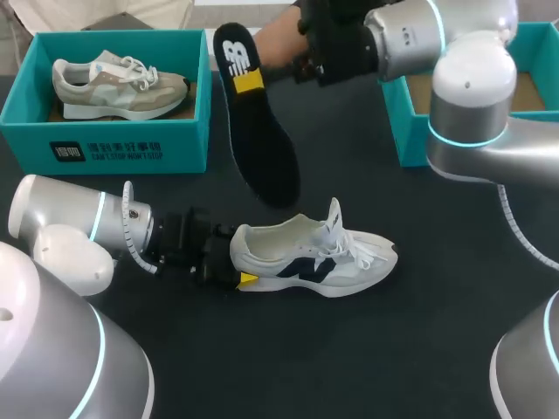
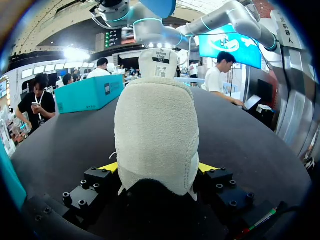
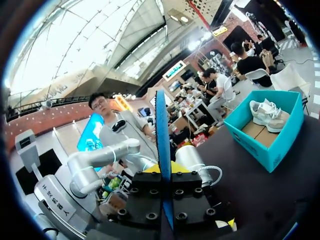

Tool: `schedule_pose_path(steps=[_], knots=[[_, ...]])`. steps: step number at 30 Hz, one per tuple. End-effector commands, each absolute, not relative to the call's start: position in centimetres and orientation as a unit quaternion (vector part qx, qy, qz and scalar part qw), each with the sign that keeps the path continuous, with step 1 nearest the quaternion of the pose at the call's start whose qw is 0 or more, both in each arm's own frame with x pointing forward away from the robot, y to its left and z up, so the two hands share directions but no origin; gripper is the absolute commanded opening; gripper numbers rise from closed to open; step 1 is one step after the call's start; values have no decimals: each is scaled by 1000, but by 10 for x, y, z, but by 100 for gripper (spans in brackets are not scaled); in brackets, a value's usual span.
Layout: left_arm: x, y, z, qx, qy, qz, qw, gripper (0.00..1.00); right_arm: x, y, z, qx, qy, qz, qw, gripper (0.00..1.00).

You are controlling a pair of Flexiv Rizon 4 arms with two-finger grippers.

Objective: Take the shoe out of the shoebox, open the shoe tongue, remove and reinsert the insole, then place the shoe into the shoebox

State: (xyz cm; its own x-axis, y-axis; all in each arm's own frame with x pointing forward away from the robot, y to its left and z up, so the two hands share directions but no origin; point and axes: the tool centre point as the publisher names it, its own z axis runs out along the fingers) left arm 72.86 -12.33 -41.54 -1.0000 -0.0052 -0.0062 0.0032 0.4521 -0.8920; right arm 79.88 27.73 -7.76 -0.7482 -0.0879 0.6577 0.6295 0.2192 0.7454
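Clamping the heel from two sides, your left claw (image 1: 234, 264) (image 2: 158, 167) is closed on the white shoe (image 1: 314, 257) (image 2: 155, 132); in its wrist view one yellow tip shows at each side of the heel collar. That shoe lies on its sole on the dark table (image 1: 349, 349), toe pointing straight away from the left claw, tongue (image 1: 334, 218) lifted up and laces loose over the front. Your right claw (image 1: 249, 81) (image 3: 164, 175) is closed on the black insole (image 1: 258, 148) (image 3: 162, 125), pinching it near the heel end with a yellow tip against its face. The insole hangs in the air below the right claw, its toe end above the table just short of the shoe's opening; the right wrist view sees it edge-on between the fingers. Beyond the left claw, well apart from it, stands a teal shoebox (image 1: 131, 144) (image 3: 270, 145) with a second, beige and grey shoe (image 1: 122, 83) (image 3: 267, 112) lying inside. A second teal box (image 1: 406, 131) sits beneath your right arm, partly hidden by it.
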Motion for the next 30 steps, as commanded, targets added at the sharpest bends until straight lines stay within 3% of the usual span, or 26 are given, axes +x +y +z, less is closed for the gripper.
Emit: schedule_pose_path(steps=[1,30], knots=[[725,-124,-419,-2,852,-524,6,0,776,250,-61,-212,-726,-593,275,0],[725,-124,-419,-2,852,-524,6,0,736,211,-39,-272,-700,-603,270,0]])
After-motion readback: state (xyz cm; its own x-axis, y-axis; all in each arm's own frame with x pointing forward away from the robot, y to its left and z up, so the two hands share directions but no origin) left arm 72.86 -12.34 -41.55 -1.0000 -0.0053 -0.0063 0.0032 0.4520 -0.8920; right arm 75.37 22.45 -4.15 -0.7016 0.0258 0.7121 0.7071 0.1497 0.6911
